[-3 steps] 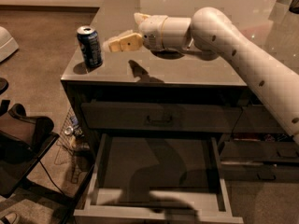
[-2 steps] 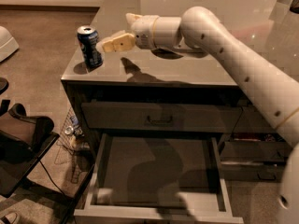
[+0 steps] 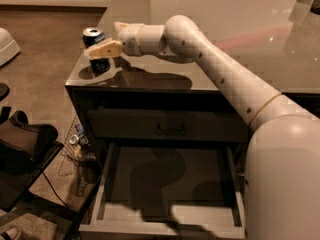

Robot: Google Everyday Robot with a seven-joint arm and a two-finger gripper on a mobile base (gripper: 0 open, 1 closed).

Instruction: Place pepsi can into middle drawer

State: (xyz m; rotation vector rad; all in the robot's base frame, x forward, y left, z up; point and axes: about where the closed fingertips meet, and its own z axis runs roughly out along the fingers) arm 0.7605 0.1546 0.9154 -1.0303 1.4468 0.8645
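Nearest of all, the middle drawer [image 3: 170,184] is seen pulled out: a wide, shallow tray with a dark, flat, matte floor and paler grey rims, and nothing is seen in it. Just right of the drawer, the frame is filled by the smooth white shell of the arm [image 3: 285,184]. Directly above the drawer a closed drawer front [image 3: 125,126] with a black bar handle is shown, and above that a glossy light grey countertop [image 3: 150,81].

Up and left of the drawer, at the counter's front left corner, the pepsi can [image 3: 93,34] is found upright. It is a small blue cylinder with a silver top, thin metal by the look of it. The gripper [image 3: 103,50] is laid right across the can's middle. It is still wide open, and the can is not yet held.

The grasp is judged to be the step in hand. The can should be taken squarely at mid-height with modest pressure, since thin walls are easily dented and a slick curved side is easily lost. A straight lift is advised before the can is carried over the edge, down and right to the drawer floor.
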